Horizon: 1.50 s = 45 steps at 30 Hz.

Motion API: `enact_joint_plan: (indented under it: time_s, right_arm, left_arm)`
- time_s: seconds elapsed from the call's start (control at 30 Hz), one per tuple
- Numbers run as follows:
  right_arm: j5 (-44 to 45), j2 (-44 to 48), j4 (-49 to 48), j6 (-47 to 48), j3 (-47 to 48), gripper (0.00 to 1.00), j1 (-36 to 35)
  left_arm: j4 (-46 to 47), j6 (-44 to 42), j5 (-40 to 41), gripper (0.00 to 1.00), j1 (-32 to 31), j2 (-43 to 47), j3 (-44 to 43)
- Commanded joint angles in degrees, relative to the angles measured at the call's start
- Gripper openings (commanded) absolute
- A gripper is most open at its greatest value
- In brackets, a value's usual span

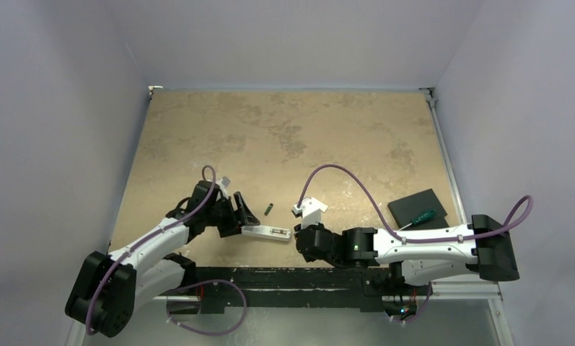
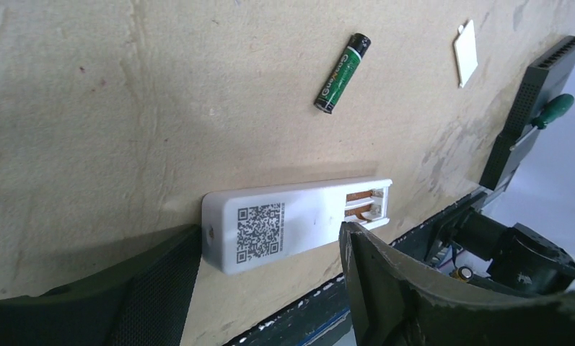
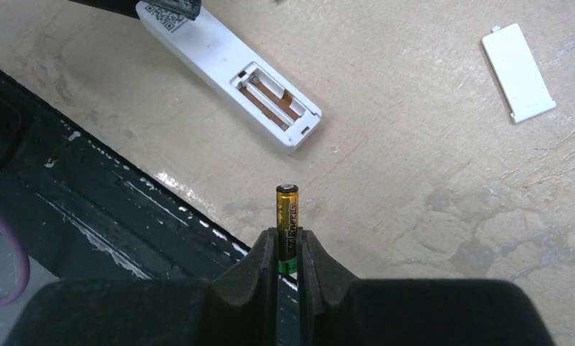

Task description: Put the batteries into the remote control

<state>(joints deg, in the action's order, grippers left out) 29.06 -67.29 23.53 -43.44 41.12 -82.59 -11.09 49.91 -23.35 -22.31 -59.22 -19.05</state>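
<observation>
The white remote control (image 1: 266, 232) lies back up near the table's front edge, its open battery recess (image 3: 266, 94) showing two bare copper strips. My left gripper (image 1: 242, 216) is open, its fingers either side of the remote's QR-code end (image 2: 259, 231); I cannot tell whether they touch it. My right gripper (image 3: 289, 241) is shut on the gold-copper battery (image 3: 286, 213), which sticks out of the fingertips just right of the remote's recess end. The dark battery (image 1: 268, 210) lies loose on the table just beyond the remote, and it also shows in the left wrist view (image 2: 342, 73).
The white battery cover (image 3: 519, 72) lies on the table to the right of the remote. A black flat pad (image 1: 416, 207) with a green-handled screwdriver (image 1: 423, 216) on it sits at the right. The black base rail (image 1: 306, 277) runs along the table's front edge.
</observation>
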Motion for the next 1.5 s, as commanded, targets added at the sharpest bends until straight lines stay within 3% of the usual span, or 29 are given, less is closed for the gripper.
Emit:
enact_joint_plan:
  time_s: [0.0,0.77,1.2,1.47]
  right_arm:
    - [2.29,0.53,-0.23,0.64,2.13,0.0,-0.21]
    - [1.18,0.49,0.3,0.78,1.59,0.0,-0.21]
    - [-0.68,-3.26,1.84,10.23,6.6,0.0,-0.21]
    - [-2.21,-6.63,2.33,18.79,9.31,0.0,-0.14]
  left_arm:
    - [-5.26,-2.26,4.53,0.69,-0.69,1.43,-3.89]
    - [-2.2,-0.86,7.98,0.63,-7.31,-2.55,-5.68]
    - [0.49,-1.36,6.88,0.62,-7.91,-6.67,-8.09]
    - [-2.73,-2.44,8.18,0.62,-8.02,-3.66,-8.86]
